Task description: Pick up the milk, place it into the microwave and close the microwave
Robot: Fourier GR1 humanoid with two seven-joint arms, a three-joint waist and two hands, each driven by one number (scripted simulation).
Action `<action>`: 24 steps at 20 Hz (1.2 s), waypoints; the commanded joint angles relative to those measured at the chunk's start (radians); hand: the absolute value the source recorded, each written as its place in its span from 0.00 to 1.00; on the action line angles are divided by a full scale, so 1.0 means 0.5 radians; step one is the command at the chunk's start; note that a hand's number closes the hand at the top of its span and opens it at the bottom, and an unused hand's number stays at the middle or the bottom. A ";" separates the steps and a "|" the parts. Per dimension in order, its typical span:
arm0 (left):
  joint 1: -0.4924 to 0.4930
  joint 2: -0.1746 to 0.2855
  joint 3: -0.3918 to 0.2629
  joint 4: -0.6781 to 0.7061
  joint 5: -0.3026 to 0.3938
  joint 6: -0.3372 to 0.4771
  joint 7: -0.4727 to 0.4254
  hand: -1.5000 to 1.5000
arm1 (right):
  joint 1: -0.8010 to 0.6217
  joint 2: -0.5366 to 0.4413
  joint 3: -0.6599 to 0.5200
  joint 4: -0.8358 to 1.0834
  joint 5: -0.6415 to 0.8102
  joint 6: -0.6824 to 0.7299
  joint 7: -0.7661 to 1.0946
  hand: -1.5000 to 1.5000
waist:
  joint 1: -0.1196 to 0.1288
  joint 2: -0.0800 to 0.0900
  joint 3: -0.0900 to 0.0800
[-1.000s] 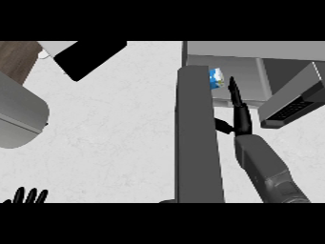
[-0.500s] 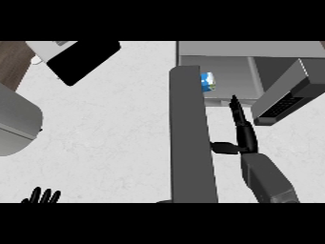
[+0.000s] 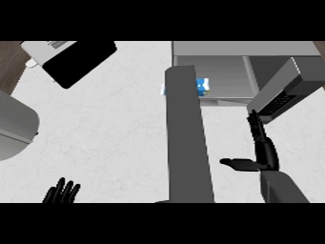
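Note:
The milk carton (image 3: 203, 86), white with a blue patch, sits inside the open microwave (image 3: 221, 62) at its left side, partly hidden behind the door. The grey microwave door (image 3: 188, 143) stands open, running down the middle of the head view. My right hand (image 3: 262, 147) is to the right of the door and below the microwave's opening, fingers straight and pointing up, thumb out to the left, holding nothing. My left hand (image 3: 61, 192) rests open at the lower left edge with fingers up.
A black rectangular panel (image 3: 80, 62) lies at the upper left of the white counter (image 3: 108, 128). A large grey rounded appliance (image 3: 3, 121) fills the left edge. The microwave's keypad side (image 3: 283, 95) stands above my right hand.
My right hand has drawn back down and away from the milk and the microwave's opening, and the milk stays inside. The view has shifted, so everything sits a little more to the left.

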 commanded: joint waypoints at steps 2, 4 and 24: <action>-0.144 0.024 -0.106 0.105 -0.108 -0.059 0.079 0.00 | 0.162 -0.142 -0.008 -0.191 -0.059 0.207 -0.083 1.00 | -0.022 -0.006 -0.002; -0.194 0.047 -0.177 0.139 -0.187 -0.086 0.125 0.00 | 0.242 -0.173 -0.009 -0.184 -0.053 0.215 -0.166 1.00 | -0.014 -0.001 0.000; -1.246 -0.407 -0.267 0.961 -0.671 0.247 0.389 1.00 | 0.720 -0.582 -0.163 -0.472 -0.396 0.728 -0.058 0.00 | -0.019 0.005 0.001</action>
